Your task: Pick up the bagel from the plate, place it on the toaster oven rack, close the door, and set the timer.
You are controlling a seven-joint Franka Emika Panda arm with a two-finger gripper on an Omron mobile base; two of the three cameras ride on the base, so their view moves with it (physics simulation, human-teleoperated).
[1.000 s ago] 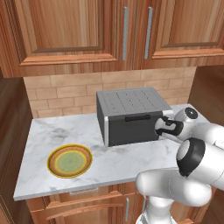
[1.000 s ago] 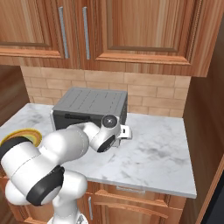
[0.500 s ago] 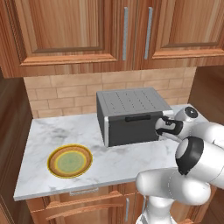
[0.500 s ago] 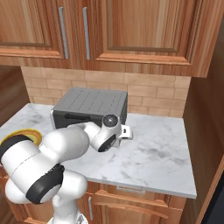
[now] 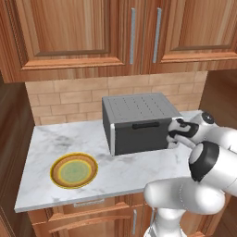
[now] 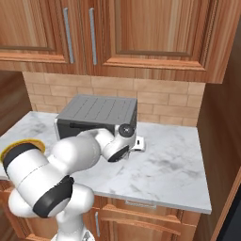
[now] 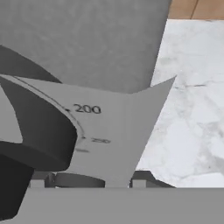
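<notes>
The toaster oven (image 5: 139, 111) stands at the back of the counter with its dark grey door (image 5: 139, 138) shut and the black bar handle (image 5: 146, 125) along its top. The rack is hidden behind the door. My gripper (image 5: 175, 135) is pressed to the right end of the oven's front, open by a dark round knob (image 7: 39, 131) beside a dial face marked 200 (image 7: 87, 108). The plate (image 5: 74, 170) lies bare at the counter's left. The bagel is hidden.
A marble counter (image 5: 139, 164) runs under wooden wall cabinets (image 5: 115, 32) and a brick backsplash. Open marble lies to the right of the oven (image 6: 174, 155). The counter's front edge is close below the plate.
The jaws stand open by the knob. The arm has moved a little to the right; the oven and plate stay where they were.
</notes>
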